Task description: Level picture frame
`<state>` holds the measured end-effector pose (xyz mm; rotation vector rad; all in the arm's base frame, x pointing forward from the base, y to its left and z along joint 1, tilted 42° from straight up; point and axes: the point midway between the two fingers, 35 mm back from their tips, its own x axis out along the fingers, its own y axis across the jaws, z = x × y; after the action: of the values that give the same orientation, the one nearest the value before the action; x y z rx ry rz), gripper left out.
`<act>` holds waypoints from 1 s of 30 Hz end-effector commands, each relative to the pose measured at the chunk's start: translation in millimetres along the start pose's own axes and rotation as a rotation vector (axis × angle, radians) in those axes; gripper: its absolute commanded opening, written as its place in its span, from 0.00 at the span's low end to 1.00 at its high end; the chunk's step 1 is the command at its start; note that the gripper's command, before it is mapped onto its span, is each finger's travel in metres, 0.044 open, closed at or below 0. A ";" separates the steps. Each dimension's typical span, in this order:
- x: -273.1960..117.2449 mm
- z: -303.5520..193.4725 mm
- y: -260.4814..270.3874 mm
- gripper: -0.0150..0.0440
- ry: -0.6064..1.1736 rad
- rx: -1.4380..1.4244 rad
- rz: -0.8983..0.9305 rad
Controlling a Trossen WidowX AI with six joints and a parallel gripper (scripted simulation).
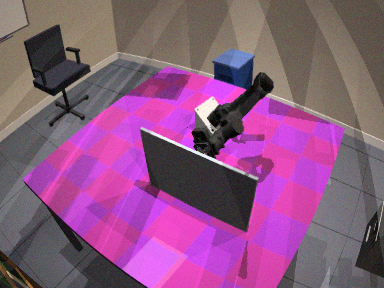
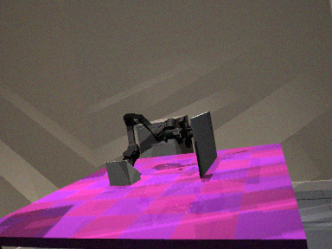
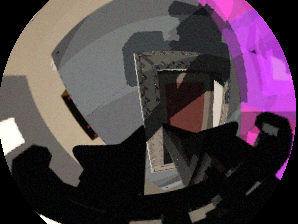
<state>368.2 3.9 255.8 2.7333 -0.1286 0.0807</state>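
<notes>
The picture frame, with a patterned grey border around a reddish picture, hangs against the grey upright panel. The panel hides it in the top view, and I cannot make it out in the exterior view. My gripper is at the panel's arm side, shut on the frame at its lower part in the wrist view. The dark fingers and shadows cover part of the frame. The screw and the notched strip are hidden. I cannot tell the frame's tilt from this turned view.
The panel stands upright on the checkered pink and purple table. A pale block is by the arm's base. Beyond the table are a blue cabinet and a dark office chair.
</notes>
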 end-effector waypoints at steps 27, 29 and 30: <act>0.1 -6.0 1.7 0.25 0.004 0.006 0.013; 0.2 -6.0 1.0 0.25 0.004 0.006 0.013; 0.2 -6.0 0.7 0.25 0.004 0.007 0.013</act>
<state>368.1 6.6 260.2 2.7345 -0.1295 0.0835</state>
